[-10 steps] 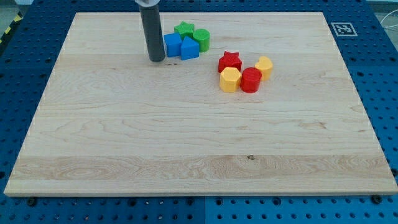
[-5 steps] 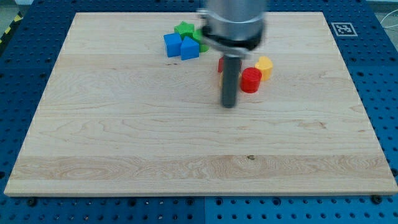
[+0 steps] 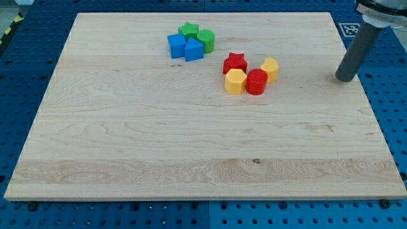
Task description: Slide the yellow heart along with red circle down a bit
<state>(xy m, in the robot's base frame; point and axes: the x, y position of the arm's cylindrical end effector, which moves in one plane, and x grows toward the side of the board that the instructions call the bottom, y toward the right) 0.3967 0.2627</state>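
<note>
Near the view's right edge of the desk (image 3: 95, 159), our tip (image 3: 344, 79) stands well apart from every block, at about the height of the warm-coloured cluster. We carry no claw, only the bare rod, so there is nothing to spread or press together.

The yellow heart (image 3: 270, 68) sits at the cluster's right, touching or just beside the red circle (image 3: 257, 83), which lies lower and to its left. A yellow hexagon (image 3: 235, 81) adjoins the red circle on its left, and a red star (image 3: 234, 62) sits above that. Farther up and left are a blue cube (image 3: 176, 46), a second blue block (image 3: 194, 49), a green star (image 3: 188, 30) and a green cylinder (image 3: 206, 40).

We judge this the approach step: no contact yet. The next move likely calls for bringing our tip round to the upper side of the yellow heart, then pushing toward the view's bottom so that both travel together without dragging the yellow hexagon.

Below the pair the wood lies open, so a short push is far from any edge.
</note>
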